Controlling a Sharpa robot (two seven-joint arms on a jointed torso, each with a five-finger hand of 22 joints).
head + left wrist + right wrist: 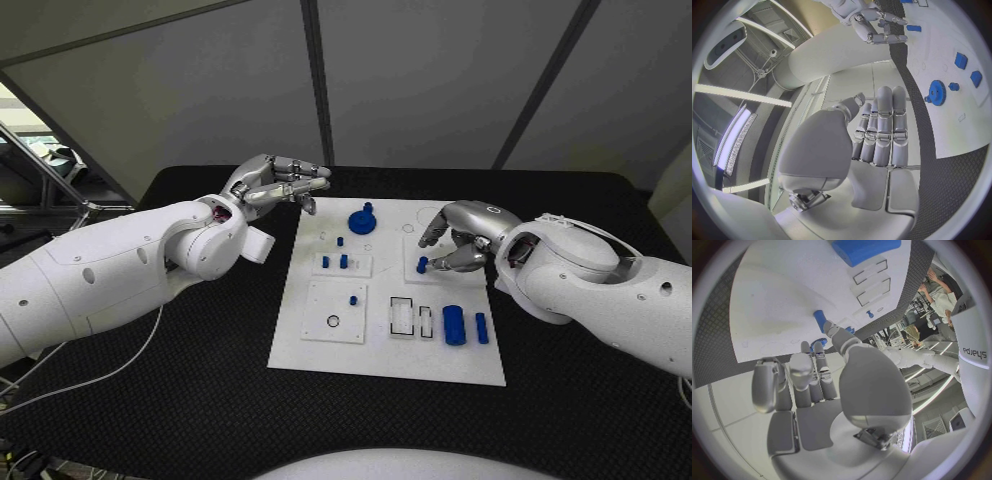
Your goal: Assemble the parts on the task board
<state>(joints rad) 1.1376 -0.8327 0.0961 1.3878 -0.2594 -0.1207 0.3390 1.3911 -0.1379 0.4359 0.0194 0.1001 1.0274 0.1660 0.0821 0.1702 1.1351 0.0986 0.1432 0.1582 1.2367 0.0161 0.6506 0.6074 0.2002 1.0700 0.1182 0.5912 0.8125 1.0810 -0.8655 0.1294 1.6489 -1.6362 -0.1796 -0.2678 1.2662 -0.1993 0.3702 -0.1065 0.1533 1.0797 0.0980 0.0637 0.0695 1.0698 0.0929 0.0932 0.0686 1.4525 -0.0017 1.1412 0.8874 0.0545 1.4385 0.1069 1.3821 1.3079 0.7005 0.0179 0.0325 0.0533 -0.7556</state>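
Nearest us, two rigid blue plastic cylinders (456,325) lie loose on the white task board (317,355); we judge them light, best pinched mid-length. Our right hand (459,240) reaches for a small blue peg (423,265); our left hand (274,185) hovers empty, fingers apart.

In the head view the right hand (464,238) covers part of the task board (346,352) near its far right corner, and whether its fingertips touch the small blue peg (421,265) beneath them cannot be told. The right wrist view cuts off a large blue part (864,249) at its rim. The board's small recesses (408,317) can be made out.
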